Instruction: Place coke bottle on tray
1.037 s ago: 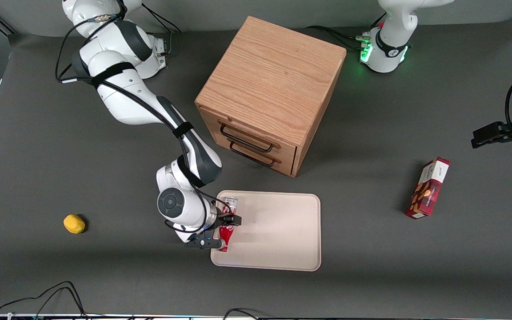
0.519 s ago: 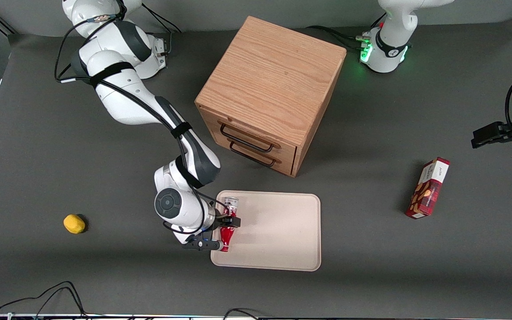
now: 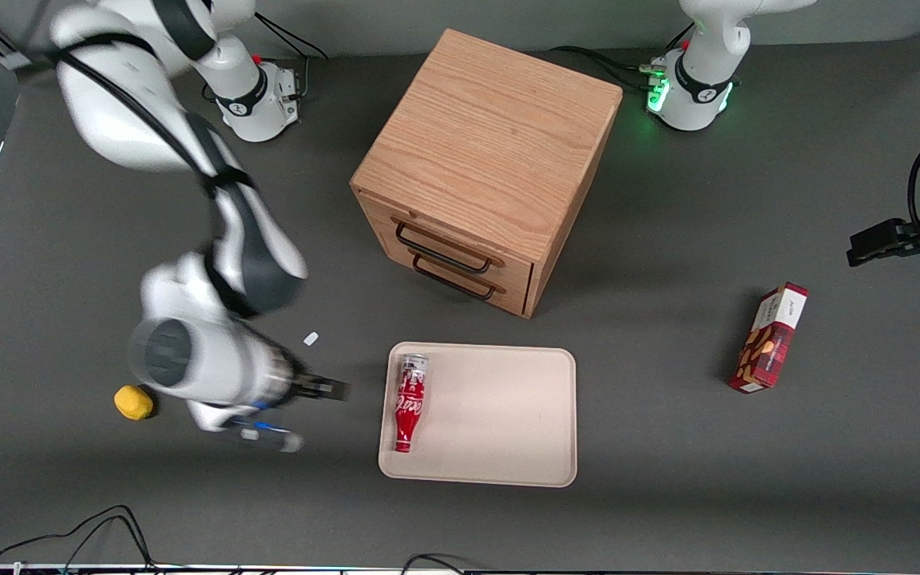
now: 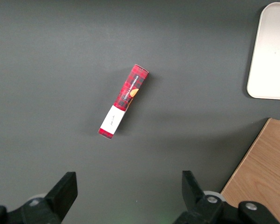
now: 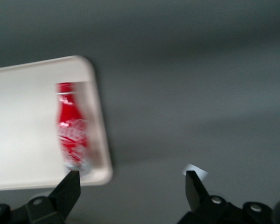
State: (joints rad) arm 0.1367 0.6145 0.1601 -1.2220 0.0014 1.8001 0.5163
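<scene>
The bottle [image 3: 408, 402] is lying flat in the tray [image 3: 500, 415], just inside the rim at the working arm's end, its long axis running along that short edge — silvery base toward the cabinet [image 3: 485, 172], red cap toward the front camera. The gripper [image 3: 310, 414] is hanging over bare table well off that edge, with its fingers spread and holding nothing, the fingertips pointing down at the table. So the bottle is sitting off to one side of the open jaws, broadside to them, and the placing is looking done — the coming move is probably just a retreat. White script is showing on the red body, too small to read. A red snack box [image 3: 770, 336], its print unreadable, is lying toward the parked arm's end.
</scene>
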